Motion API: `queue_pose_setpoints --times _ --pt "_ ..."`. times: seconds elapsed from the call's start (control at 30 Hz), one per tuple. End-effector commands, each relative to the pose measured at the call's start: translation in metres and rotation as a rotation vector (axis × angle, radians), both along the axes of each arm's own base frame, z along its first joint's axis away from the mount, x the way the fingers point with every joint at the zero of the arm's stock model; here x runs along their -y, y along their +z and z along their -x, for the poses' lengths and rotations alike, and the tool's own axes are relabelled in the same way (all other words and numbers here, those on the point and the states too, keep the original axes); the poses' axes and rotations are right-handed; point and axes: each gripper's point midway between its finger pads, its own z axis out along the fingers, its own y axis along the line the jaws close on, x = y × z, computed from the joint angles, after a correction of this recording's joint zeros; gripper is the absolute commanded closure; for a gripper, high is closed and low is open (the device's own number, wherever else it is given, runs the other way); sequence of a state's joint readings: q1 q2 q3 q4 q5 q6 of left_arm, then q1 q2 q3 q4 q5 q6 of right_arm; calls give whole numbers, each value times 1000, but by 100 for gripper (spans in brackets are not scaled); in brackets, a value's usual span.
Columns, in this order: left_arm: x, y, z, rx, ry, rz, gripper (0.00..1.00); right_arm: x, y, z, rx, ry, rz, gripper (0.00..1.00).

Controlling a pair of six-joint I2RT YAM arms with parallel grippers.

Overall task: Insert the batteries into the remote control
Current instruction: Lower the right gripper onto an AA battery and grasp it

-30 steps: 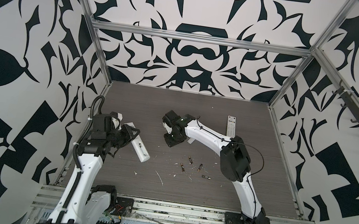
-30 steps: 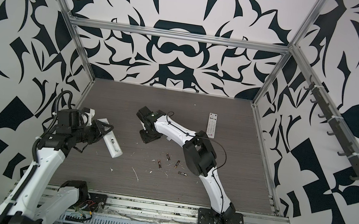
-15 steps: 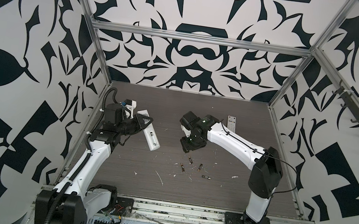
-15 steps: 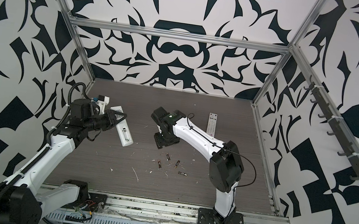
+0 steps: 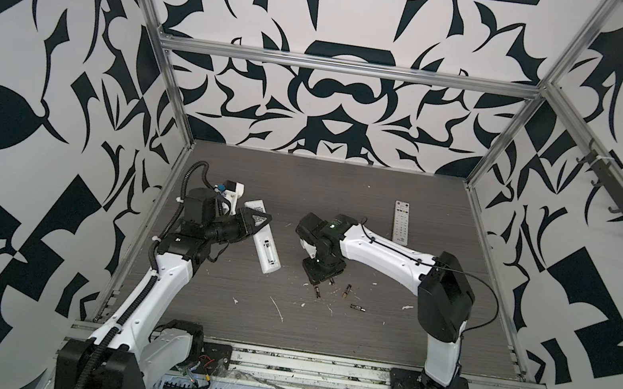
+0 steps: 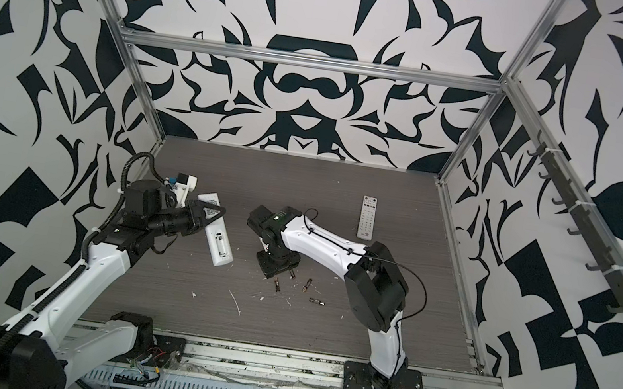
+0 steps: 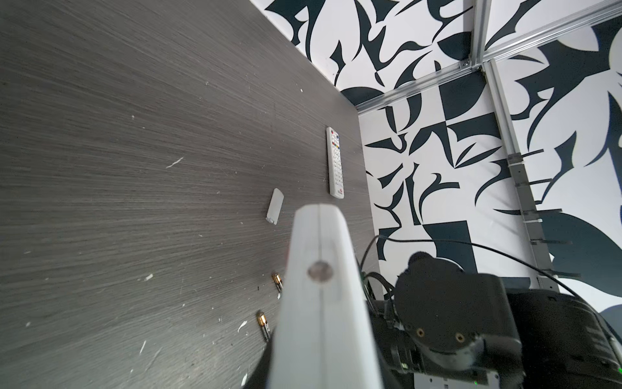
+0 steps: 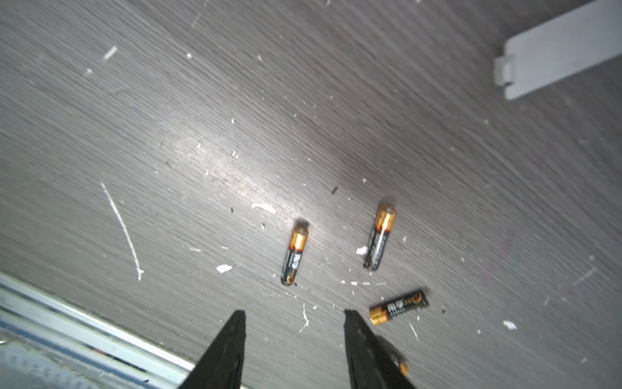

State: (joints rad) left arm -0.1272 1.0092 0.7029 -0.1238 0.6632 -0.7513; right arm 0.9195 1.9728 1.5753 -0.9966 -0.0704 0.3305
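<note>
Grey wood-grain table carries all four batteries, loose in a cluster; none is loaded yet. Just above the cluster the right fingers hang apart and empty. Left of the cluster, the left fingers are clamped on the remote control, raised off the table with its open compartment facing up. Near the cluster lies the cover. Every pick and insertion is left, I judge.

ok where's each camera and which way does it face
top views: high above the base rail, looking down at the table; left arm, right arm show
left wrist: on left arm, looks along held remote to right arm, spare remote
right wrist: on right arm, looks down at four batteries; open jaws show
shared: both wrists see the cover and batteries
</note>
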Motion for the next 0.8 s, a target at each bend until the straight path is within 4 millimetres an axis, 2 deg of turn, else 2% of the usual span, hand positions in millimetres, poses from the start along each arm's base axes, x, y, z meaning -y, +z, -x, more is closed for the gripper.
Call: queue_pose_setpoints --times 0.0,0.23,0.77 --pt "7 4 6 10 -38 -4 100 -5 -4 -2 -2 25 -17 52" --pt "19 15 13 64 -132 30 100 1 -23 -4 -16 6 6 55" --pt "19 0 9 21 -133 25 100 0 -45 -5 -54 -23 20 65"
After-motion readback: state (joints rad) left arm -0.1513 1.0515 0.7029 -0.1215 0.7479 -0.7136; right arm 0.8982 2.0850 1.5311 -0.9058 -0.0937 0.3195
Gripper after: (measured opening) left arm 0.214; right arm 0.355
